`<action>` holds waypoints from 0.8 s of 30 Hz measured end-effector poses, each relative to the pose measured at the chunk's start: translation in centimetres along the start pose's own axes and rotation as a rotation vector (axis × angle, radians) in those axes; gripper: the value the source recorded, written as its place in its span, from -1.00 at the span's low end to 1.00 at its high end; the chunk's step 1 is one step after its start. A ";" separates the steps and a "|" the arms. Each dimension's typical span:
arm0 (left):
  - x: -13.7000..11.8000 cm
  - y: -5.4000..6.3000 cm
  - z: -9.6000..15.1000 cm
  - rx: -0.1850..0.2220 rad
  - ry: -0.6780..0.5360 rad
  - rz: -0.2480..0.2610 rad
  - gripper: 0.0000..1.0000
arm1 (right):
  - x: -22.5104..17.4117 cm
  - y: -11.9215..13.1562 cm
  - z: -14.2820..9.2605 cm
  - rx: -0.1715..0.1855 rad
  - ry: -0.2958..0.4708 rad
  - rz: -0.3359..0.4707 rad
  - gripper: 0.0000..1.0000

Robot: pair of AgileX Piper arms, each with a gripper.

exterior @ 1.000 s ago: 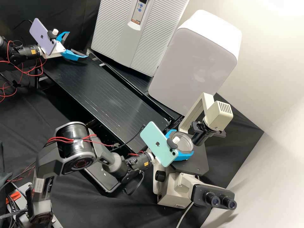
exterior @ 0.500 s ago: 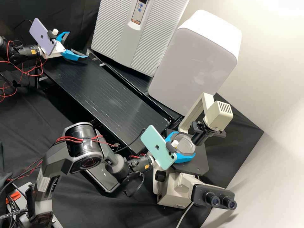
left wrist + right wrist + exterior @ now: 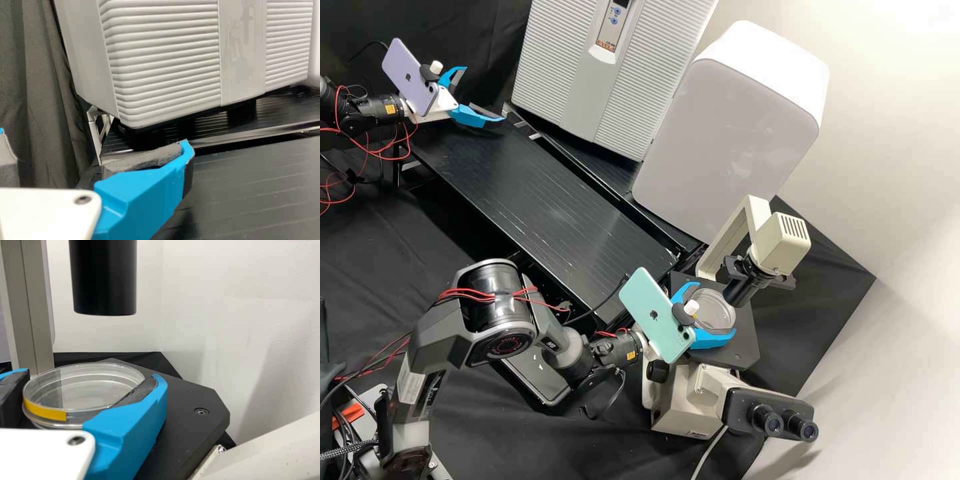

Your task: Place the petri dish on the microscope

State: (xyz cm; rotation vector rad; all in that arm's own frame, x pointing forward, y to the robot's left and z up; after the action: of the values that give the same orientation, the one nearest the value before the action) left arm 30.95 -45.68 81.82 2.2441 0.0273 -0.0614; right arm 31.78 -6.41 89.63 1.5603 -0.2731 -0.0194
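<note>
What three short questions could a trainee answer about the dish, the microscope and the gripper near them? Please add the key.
1. True or false: the right gripper has the dish between its fingers.
2. Fill in: the strip on the dish's side is ____.
3. What is below the dish?
a) a phone
b) the black plate of the microscope
c) a white cabinet

Key: 1 true; 2 yellow; 3 b

You have the microscope (image 3: 683, 400) at the near right, its eyepieces (image 3: 789, 424) at the near end. The dish (image 3: 720, 316) is over its stage (image 3: 741, 355), in the right gripper (image 3: 716, 309). Beyond stands the box (image 3: 733, 133), the cabinet (image 3: 587, 87) left of it. Left of your microscope is the bench (image 3: 540, 200), your left gripper (image 3: 484, 94) at its far left.
</note>
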 end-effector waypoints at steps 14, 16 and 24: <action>0.0 0.0 0.0 0.000 0.000 0.000 1.00 | -0.6 0.0 0.0 -0.009 -0.012 0.011 1.00; 0.0 0.0 0.0 0.000 0.000 0.000 1.00 | -0.9 0.1 -0.1 -0.009 -0.011 0.012 1.00; 0.0 0.0 0.0 0.000 0.000 0.000 1.00 | -2.3 0.9 -0.3 -0.005 -0.012 0.029 1.00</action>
State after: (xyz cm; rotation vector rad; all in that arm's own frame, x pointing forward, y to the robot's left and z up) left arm 30.95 -45.68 81.82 2.2441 0.0273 -0.0614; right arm 29.42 -5.68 90.10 1.5511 -0.3051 -0.0067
